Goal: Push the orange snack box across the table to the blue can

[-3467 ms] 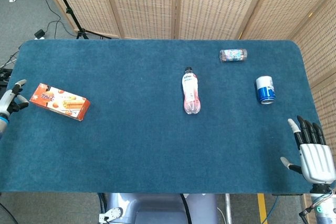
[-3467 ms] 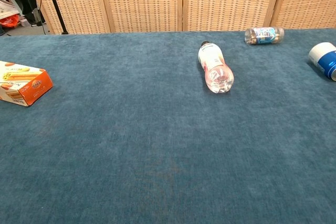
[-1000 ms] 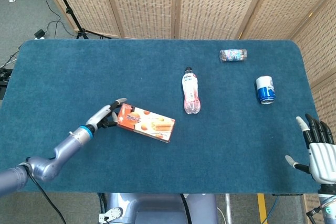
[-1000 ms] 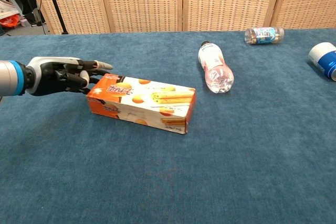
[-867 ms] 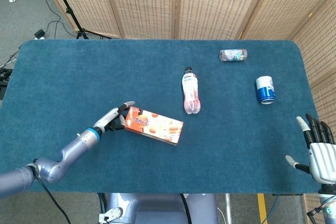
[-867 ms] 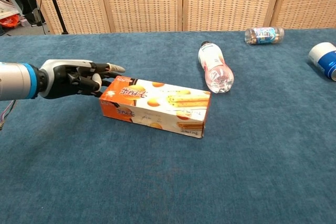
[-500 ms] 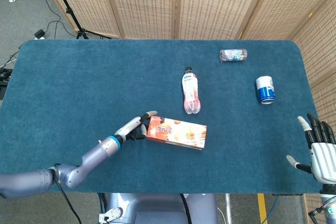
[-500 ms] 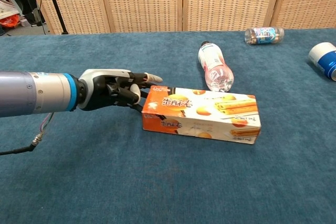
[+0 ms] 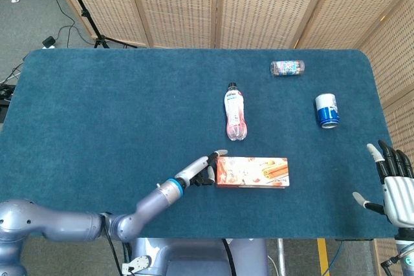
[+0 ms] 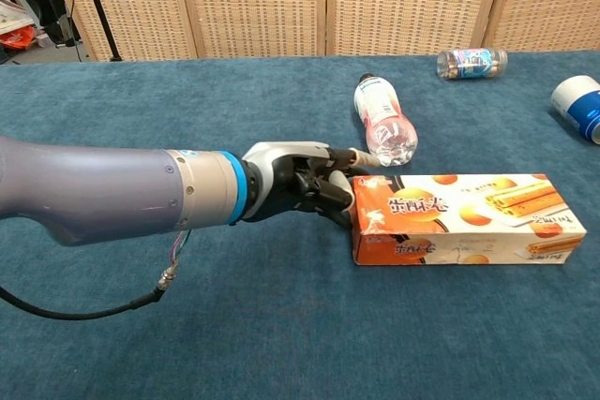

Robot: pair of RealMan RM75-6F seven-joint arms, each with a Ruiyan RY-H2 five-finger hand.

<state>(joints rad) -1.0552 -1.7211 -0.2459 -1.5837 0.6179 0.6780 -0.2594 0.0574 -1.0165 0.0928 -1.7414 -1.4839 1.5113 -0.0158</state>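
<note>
Spotted the orange snack box (image 9: 252, 172) lying flat on the blue table (image 9: 97, 108), close to the front edge and a bit right of the middle, long side running left to right. Looked pretty much square to the table edge in the head view. In the chest view, had the printed top facing up, with pictures of rolled biscuits on it.

Right at its left short end, found the left hand (image 9: 202, 172) touching the box. Fingers (image 10: 314, 186) mostly curled in and bunched up against that end, with one stretched out straight along the top corner. Not wrapped around anything, just pressing. Behind it, a long grey forearm with a blue ring at the wrist, plus a thin black cable (image 10: 75, 311) dangling under it onto the cloth.

Just behind the box, noticed a pink drink bottle (image 9: 235, 113) on its side, cap pointing to the far edge, near the box but not touching. Further right and back, saw the blue can (image 9: 327, 110), well apart from the box's right end. Behind that, near the far edge, a small clear bottle (image 9: 287, 68) also on its side.

Over at the front right corner, caught the right hand (image 9: 394, 189) off the table edge, palm down, fingers spread and pointing away, holding nothing.

Behind the table, wicker screens (image 9: 174, 4) and a black stand leg (image 9: 81, 4) on the grey floor.
</note>
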